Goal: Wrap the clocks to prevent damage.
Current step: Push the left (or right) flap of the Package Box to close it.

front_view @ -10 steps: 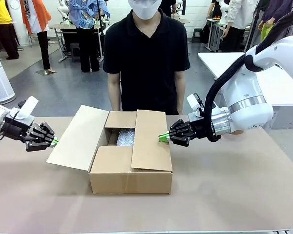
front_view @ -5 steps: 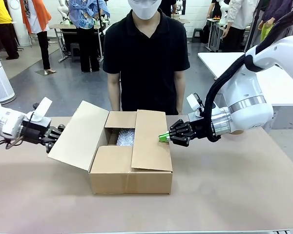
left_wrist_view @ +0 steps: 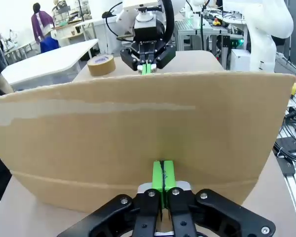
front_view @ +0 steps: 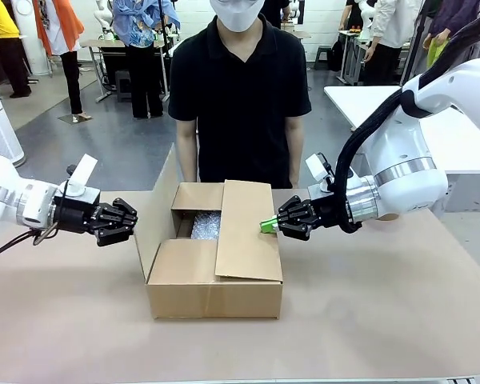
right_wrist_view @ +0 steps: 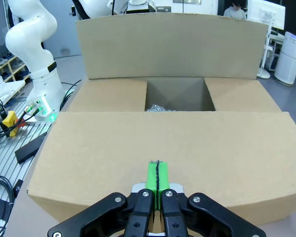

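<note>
Cardboard box (front_view: 216, 300) sits mid-worktop (front_view: 384, 320), nearer the far edge, where a person (front_view: 240, 96) stands. Left gripper (front_view: 134, 224) has its jaws pinched together, holding nothing, tips against the outer face of the left flap (front_view: 155, 210), which stands nearly upright. Right gripper (front_view: 266, 226) is likewise closed tight and empty, green tips resting on the right flap (front_view: 244, 232), which lies folded flat over the box. Bubble wrap (front_view: 206, 225) shows in the opening; clocks can't be made out. Tape roll (left_wrist_view: 101, 64) lies near the worktop's right edge.
</note>
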